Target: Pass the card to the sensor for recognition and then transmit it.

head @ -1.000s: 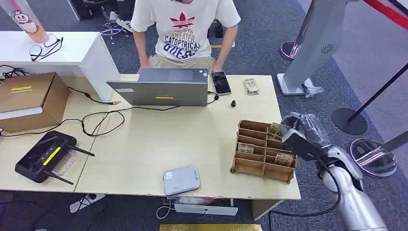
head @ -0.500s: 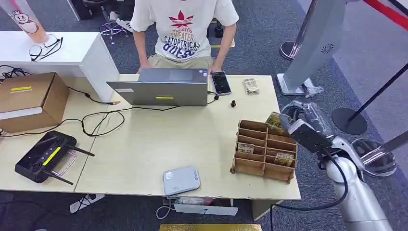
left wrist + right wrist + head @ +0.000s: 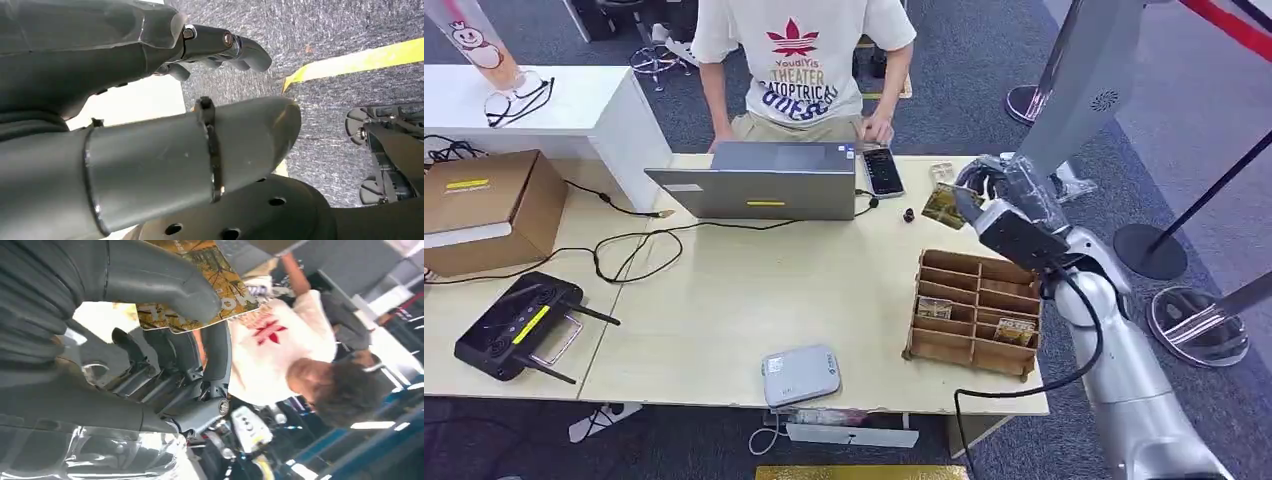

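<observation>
Now right hand (image 3: 996, 203) pinching a brown card (image 3: 945, 206) up above the tabletop (image 3: 754, 290), near the phone (image 3: 884, 171), left hand (image 3: 150, 100) holding nothing, fingers open

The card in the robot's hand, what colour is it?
Yellow-brown with dark print card, clearest in the right wrist view.

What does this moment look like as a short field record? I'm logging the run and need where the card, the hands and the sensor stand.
card: held in the right hand, lifted above the table's far right part, near the phone
card holder: wooden divided box on the table's right side, other cards in some slots
sensor: small grey device at the table's near edge, nothing on it
left hand: hangs over carpet, fingers open, holds nothing
person: seated behind the laptop
</observation>
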